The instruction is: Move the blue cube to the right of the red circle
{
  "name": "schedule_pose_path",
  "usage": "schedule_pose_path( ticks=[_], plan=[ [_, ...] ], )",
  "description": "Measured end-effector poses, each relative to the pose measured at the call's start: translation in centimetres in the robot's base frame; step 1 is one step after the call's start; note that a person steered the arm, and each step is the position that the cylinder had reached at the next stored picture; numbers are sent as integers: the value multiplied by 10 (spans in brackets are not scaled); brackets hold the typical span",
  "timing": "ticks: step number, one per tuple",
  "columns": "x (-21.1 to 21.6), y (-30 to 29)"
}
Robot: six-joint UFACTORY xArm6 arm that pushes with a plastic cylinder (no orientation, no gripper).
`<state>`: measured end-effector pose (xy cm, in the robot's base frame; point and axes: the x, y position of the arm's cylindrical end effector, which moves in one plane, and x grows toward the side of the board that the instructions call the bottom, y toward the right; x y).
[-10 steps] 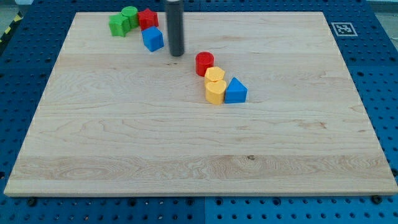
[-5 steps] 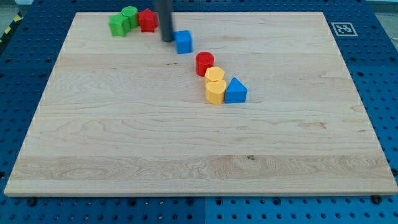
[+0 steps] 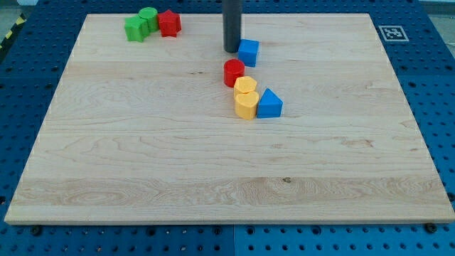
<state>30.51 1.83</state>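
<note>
We see our rod standing upright near the top of the wooden board (image 3: 142,156), with my tip (image 3: 232,50) resting on the surface just at 9 o'clock of the blue cube (image 3: 248,52); tip and cube look to be touching or very nearly so, we cannot tell which. There is no pincer on this arm, only the plain dark rod, so there is no open or closed state to record.

The blue cube sits at about 1 o'clock of the red circle (image 3: 234,72), close to it but with a small gap showing between them. Directly at 5 o'clock of the red circle lie two yellow blocks: an upper yellow block (image 3: 246,87) touching the red circle, and a lower yellow block (image 3: 246,104) pressed against the upper one. A blue triangular block (image 3: 269,104) lies against the lower yellow block, at its 3 o'clock.

Well apart, in the board's 11 o'clock corner, a cluster: green block (image 3: 135,28), green cylinder (image 3: 148,16) and red block (image 3: 169,23), all bunched together. A black-and-white marker tag (image 3: 390,33) sits just off the board's 1 o'clock corner
</note>
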Motion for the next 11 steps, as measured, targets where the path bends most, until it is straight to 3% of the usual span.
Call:
schedule_pose_path(
  ticks=[1, 3, 6, 8, 11],
  plan=[
    [11, 24],
    [-18, 6],
    [38, 34],
    [-10, 42],
    [50, 125]
  ],
)
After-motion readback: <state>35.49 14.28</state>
